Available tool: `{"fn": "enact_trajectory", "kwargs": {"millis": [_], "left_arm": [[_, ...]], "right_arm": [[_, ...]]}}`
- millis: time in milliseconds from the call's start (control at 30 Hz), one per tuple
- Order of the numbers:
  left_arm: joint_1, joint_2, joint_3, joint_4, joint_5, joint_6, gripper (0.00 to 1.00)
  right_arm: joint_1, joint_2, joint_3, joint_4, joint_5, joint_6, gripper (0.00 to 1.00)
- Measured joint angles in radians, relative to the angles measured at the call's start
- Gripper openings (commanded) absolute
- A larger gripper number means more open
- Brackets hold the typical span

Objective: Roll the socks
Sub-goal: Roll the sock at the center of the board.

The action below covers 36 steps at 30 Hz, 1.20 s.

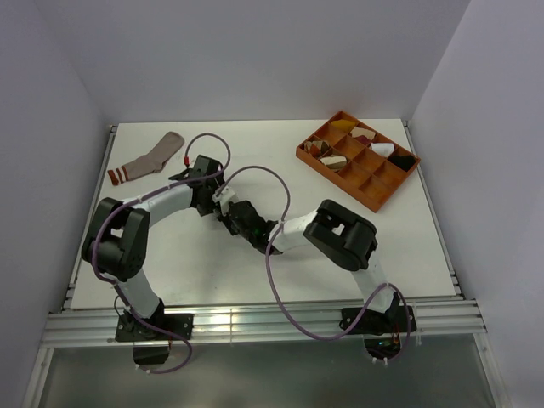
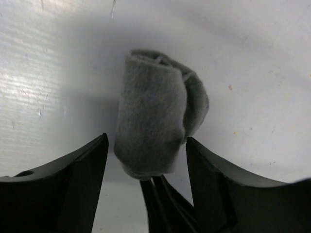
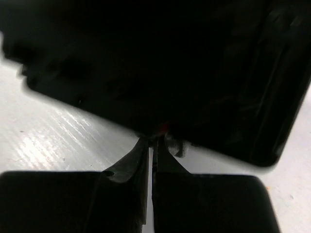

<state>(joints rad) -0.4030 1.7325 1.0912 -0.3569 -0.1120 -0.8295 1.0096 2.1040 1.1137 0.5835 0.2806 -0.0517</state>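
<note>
Overhead: one white tabletop [image 1: 255, 272] and two arms. One pinkish-tan sock [image 1: 151, 159] lies flat at the upper left of the frame, red and white stripes at its cuff, well apart from both pincers. One orange divided tray [image 1: 374, 189] sits at the upper right with small cloth bundles in its far compartments; they are too small to count surely. The left pincer [image 1: 219, 194] and the right pincer [image 1: 234, 217] meet nose to nose at mid-frame, and they hide what lies under them.

Left wrist: one grey sock [image 2: 153, 126] – rolled into a stubby bundle – is held off the tabletop at frame centre by the right pincer's tips. The left pincer's two fingers [image 2: 73, 189] stand spread, one close beside each flank of the roll's lower end. Two thin dark tips rise from bottom centre to the roll's lower edge.

Right wrist: the right pincer's two fingers [image 3: 126, 167] are pressed together, with no gap at the tips. A dark blurred bulk fills the upper frame. Whether any cloth is pinched between the tips cannot be told from this view.
</note>
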Motion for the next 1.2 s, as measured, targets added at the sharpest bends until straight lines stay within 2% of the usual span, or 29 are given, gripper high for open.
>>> {"fn": "enact_trajectory", "kwargs": {"millis": [67, 167, 500, 867, 1200], "left_arm": [[-0.005, -0.002, -0.015, -0.002, 0.008, -0.007, 0.75], [-0.001, -0.027, -0.056, 0.003, 0.008, -0.027, 0.76], [0.124, -0.287, -0.259, 0.164, 0.051, -0.085, 0.76], [0.185, -0.236, -0.418, 0.426, 0.224, -0.156, 0.75], [0.216, -0.22, -0.482, 0.571, 0.264, -0.188, 0.74]], "right_arm": [[-0.025, -0.013, -0.02, 0.013, -0.057, 0.044, 0.0], [-0.063, -0.035, -0.056, 0.035, -0.15, 0.109, 0.0], [-0.18, -0.047, -0.092, 0.073, -0.461, 0.295, 0.0], [-0.212, -0.045, -0.08, 0.044, -0.651, 0.377, 0.0], [-0.277, -0.022, -0.058, 0.032, -0.769, 0.497, 0.0]]}}
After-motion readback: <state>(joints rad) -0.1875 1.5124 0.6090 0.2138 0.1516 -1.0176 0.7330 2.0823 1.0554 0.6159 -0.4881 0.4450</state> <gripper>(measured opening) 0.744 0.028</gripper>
